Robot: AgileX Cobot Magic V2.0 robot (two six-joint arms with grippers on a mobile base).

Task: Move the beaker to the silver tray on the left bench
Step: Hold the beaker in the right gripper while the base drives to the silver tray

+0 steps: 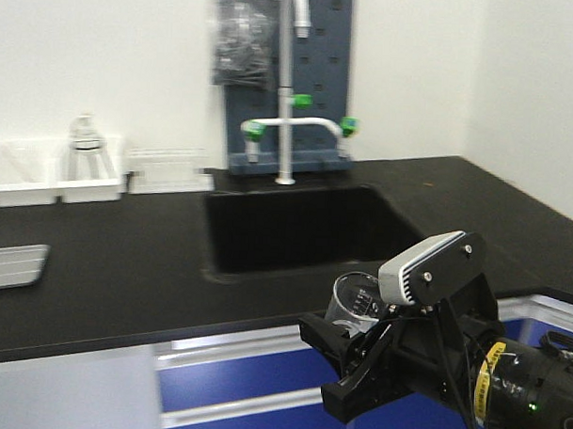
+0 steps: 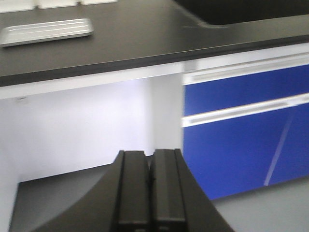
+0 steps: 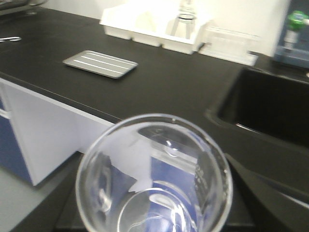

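The clear glass beaker [image 1: 355,300] [image 3: 154,176] is held in the air in front of the bench edge, and my right gripper [image 1: 346,356] [image 3: 154,198] is shut on it, with a dark finger [image 3: 270,193] on either side. The silver tray [image 1: 12,264] [image 2: 46,31] [image 3: 100,64] lies flat on the black left bench [image 1: 125,265] [image 2: 145,43], well to the left of the beaker. It holds nothing. My left gripper [image 2: 150,166] is shut with nothing in it, low in front of the white cabinet panel below the bench.
A black sink [image 1: 305,225] [image 3: 270,106] with a white faucet [image 1: 289,83] is sunk into the bench near the beaker. White bins [image 1: 53,173] [image 3: 149,24] holding a flask [image 1: 85,146] stand along the back wall. Blue drawer fronts [image 1: 234,382] [image 2: 241,125] are below the bench edge.
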